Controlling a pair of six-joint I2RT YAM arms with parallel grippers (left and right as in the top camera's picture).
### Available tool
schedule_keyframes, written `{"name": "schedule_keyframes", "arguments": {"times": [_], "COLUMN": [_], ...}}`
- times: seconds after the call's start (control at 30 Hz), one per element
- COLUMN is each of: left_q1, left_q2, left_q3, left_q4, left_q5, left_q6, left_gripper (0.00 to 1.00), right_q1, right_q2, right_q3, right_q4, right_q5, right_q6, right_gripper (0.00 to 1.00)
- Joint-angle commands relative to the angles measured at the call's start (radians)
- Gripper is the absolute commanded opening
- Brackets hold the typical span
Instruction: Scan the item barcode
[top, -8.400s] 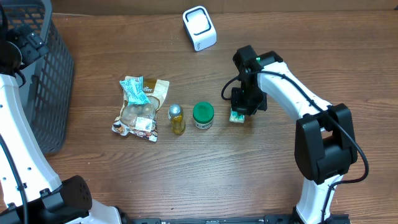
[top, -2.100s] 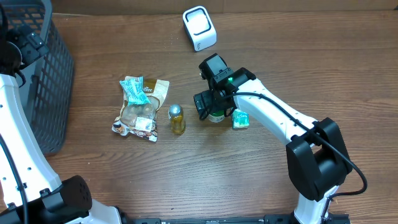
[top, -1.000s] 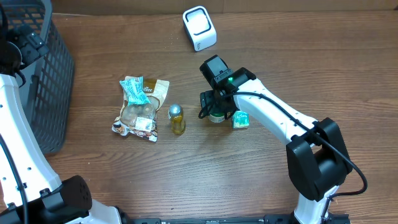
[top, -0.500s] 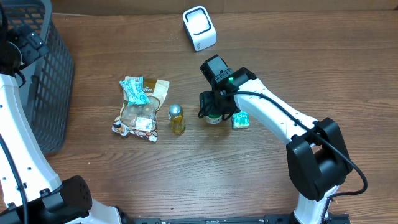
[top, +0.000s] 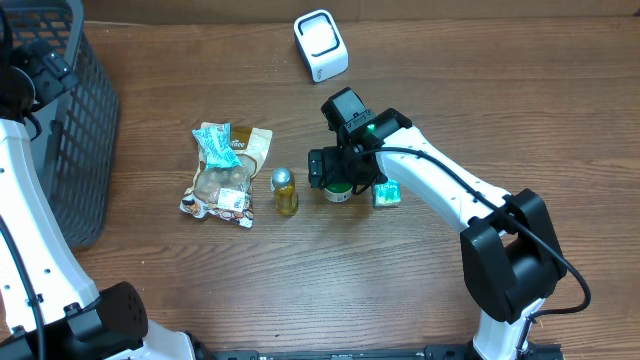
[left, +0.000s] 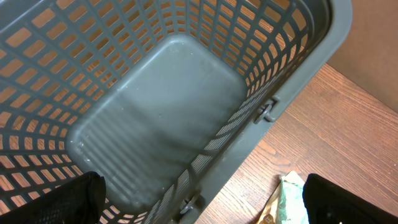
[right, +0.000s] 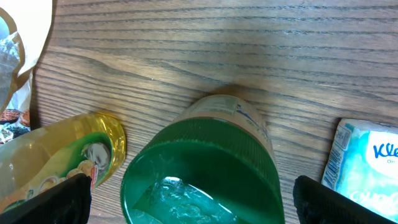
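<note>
A jar with a green lid (right: 202, 180) stands on the wooden table between a yellow bottle (right: 56, 158) and a blue-white tissue pack (right: 364, 171). My right gripper (right: 202, 200) hangs right over the lid, open, with one black finger (right: 62, 199) on either side and a gap to the lid on both. From overhead the gripper (top: 340, 176) covers most of the jar (top: 338, 192). No barcode shows on the jar. The white scanner (top: 320, 45) sits at the table's far edge. My left gripper (left: 199, 202) is open above the grey basket (left: 161, 118), holding nothing.
Snack bags (top: 225, 170) lie left of the yellow bottle (top: 285, 190). The tissue pack (top: 386, 192) lies just right of the jar. The grey basket (top: 60, 110) fills the left edge of the table.
The right gripper's jaws have spread wide around the green-lidded jar after narrowing on it. The jar stands slightly further left. The left arm has not moved.
</note>
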Motion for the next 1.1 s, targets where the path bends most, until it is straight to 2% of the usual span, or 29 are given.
{"name": "schedule_keyframes", "arguments": {"times": [0.0,0.2,0.5,0.77,1.07], "left_q1": [0.003,0.003,0.003,0.003,0.003], "left_q2": [0.005,0.005,0.005,0.005,0.005], "left_q3": [0.009,0.009,0.009,0.009,0.009], "left_q4": [0.004,0.004,0.004,0.004,0.004], "left_q5": [-0.003,-0.003,-0.003,-0.003,-0.003], "left_q6": [0.018,0.018,0.018,0.018,0.018], "left_gripper": [0.99,0.99,1.00,0.99,1.00], "right_q1": [-0.003,-0.003,-0.003,-0.005,-0.005], "right_q2": [0.003,0.003,0.003,0.043,0.143], "right_q3": [0.006,0.147,0.455,0.459,0.433], "right_q4": [0.009,-0.081,-0.313,-0.436,-0.438], "right_q5": [-0.005,0.120,0.162,0.166,0.097], "right_q6": [0.035,0.077,0.106,0.106,0.106], "right_gripper": [1.00,1.00,1.00,1.00,1.00]}}
